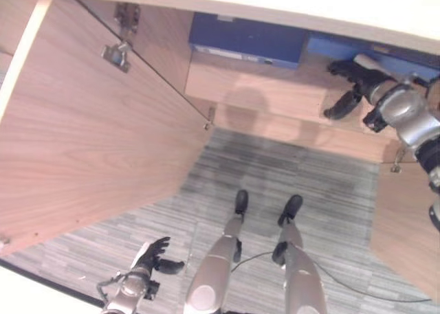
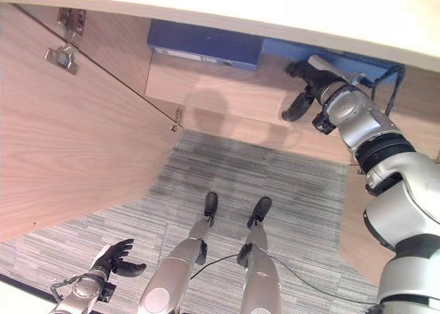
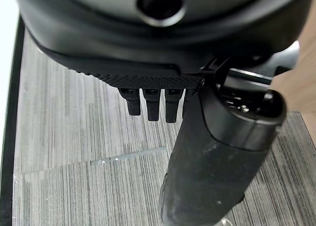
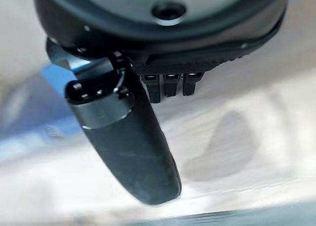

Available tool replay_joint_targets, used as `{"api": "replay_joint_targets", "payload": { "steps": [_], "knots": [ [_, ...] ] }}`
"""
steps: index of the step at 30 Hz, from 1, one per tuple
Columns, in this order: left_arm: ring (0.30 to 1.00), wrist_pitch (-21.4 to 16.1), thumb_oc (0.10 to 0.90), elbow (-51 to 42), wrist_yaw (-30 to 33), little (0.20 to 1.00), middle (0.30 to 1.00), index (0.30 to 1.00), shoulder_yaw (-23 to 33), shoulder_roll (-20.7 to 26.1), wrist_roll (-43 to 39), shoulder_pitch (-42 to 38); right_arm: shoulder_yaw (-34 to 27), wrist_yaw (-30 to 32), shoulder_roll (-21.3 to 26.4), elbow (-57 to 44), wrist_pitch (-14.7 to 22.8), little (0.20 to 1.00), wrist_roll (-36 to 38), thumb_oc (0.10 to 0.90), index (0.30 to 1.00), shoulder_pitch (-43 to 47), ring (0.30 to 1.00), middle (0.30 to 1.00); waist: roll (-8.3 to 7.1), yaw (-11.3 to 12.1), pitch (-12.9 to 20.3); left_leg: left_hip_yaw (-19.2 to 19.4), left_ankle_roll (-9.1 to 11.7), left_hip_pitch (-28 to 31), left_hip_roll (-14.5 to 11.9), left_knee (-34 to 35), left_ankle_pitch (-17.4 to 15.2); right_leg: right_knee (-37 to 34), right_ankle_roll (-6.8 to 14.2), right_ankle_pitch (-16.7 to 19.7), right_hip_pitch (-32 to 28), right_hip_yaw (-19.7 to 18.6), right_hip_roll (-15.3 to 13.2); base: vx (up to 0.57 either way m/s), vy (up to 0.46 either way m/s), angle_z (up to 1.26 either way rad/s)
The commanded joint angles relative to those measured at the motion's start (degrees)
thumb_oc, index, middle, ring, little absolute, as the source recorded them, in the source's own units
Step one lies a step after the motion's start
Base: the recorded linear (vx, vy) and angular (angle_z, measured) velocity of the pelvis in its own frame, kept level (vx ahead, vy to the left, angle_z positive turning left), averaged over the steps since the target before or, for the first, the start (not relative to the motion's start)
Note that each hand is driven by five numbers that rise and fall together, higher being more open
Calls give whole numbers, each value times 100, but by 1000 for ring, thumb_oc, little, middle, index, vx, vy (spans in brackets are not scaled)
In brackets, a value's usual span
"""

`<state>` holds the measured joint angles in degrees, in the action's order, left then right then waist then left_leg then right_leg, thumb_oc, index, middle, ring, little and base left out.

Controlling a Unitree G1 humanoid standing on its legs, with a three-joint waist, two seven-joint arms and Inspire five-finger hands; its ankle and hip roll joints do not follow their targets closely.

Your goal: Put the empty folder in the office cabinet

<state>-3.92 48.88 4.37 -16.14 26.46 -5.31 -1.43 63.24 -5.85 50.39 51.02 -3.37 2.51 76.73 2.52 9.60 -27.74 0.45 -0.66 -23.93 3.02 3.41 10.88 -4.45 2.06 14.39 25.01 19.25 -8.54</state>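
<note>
The blue folder (image 1: 247, 40) lies flat on the cabinet shelf (image 1: 275, 94), its long axis along the shelf's back. The right hand (image 1: 347, 87) is just beside it, at its front edge, with fingers relaxed, holding nothing. The left hand (image 1: 152, 255) hangs low over the carpet (image 1: 295, 170), fingers open, empty, well apart from the folder.

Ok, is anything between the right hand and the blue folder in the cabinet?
Nothing visible. The right hand is inside the cabinet, fingers open, right beside the blue folder lying on the shelf. A second folder lies further left, apart from the hand, and the door is swung wide.
</note>
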Motion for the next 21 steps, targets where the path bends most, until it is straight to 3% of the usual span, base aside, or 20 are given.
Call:
{"api": "replay_joint_targets", "payload": {
  "steps": [1,9,17,21],
  "knots": [
    [900,57,800,151,171,900,900,900,-13,578,204,552,758,-469,233,-256,-91,900,-1434,800,900,-124,900,900,64,112,73,-197,294,132,-49,159,-418,853,436,-1059,-20,111,-75,0,0,0],
    [900,137,800,172,172,900,900,900,75,494,318,381,541,-902,-155,-959,-123,900,-1359,800,900,-861,900,900,60,103,84,-142,278,178,-30,159,-443,837,443,-1040,-69,45,-102,-6,10,-4],
    [900,145,800,215,164,900,900,900,85,468,308,245,490,-1103,-266,-879,-126,900,-1148,800,900,-993,900,900,26,107,74,-52,270,183,-13,159,-446,785,465,-990,-82,-17,-111,-6,8,-2],
    [900,150,800,291,133,900,900,900,86,406,340,145,274,-1289,-145,-1172,-130,900,-183,800,900,-1217,900,900,1,91,67,-24,275,152,-27,159,-423,754,469,-959,-57,-31,-111,0,0,0]
  ]
}}
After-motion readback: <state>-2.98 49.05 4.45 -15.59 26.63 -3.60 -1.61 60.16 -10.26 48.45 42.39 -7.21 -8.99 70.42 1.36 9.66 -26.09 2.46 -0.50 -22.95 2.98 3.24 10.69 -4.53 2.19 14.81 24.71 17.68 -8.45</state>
